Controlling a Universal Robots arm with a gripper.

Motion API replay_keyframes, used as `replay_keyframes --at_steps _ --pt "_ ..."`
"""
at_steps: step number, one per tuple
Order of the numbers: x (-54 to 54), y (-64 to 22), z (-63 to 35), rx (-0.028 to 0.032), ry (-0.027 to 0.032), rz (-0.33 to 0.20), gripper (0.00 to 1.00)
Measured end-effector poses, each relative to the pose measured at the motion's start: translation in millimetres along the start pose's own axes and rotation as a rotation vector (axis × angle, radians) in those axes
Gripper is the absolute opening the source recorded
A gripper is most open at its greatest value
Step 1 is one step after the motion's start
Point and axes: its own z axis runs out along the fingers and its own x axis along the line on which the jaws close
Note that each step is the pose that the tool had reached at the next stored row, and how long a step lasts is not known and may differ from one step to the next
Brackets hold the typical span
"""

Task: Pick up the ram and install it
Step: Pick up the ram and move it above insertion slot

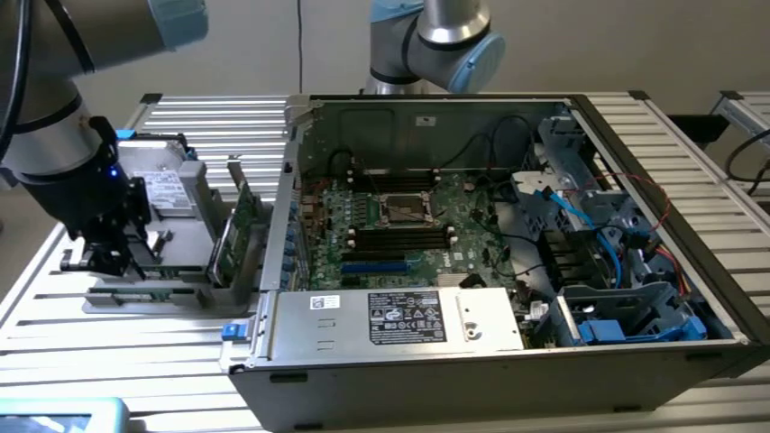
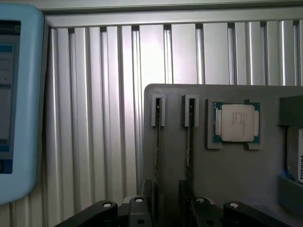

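Two ram sticks stand on edge in slots of a grey parts holder (image 2: 236,189); one ram stick (image 2: 157,142) and the other (image 2: 190,142) show as thin dark lines. My gripper (image 2: 165,205) hangs open just above them, its dark fingers (image 2: 147,198) straddling the end of the first stick without touching it. In the exterior view the gripper (image 1: 106,257) sits over the holder (image 1: 157,293) at that view's left, beside the open computer case (image 1: 481,361). The motherboard's memory slots (image 1: 398,239) lie in the middle of the case.
A processor chip (image 2: 236,123) rests in a pocket of the holder. A silver hard drive (image 1: 162,185) and a green expansion card (image 1: 247,216) stand in the holder too. A light blue device (image 2: 19,104) lies on the slatted metal table (image 2: 104,118). Cables and drive cages crowd the case.
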Motion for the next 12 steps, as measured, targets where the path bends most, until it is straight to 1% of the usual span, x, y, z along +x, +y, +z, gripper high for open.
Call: replay_keyframes --at_steps 5,9,12 --pt "0.2 -0.3 9.1 0.0001 0.0 -0.001 0.36" --pt "4.6 -1.2 15.1 0.0001 0.0 -0.002 0.36" --pt "4.6 -2.5 20.7 0.0003 -0.0002 -0.006 0.36"
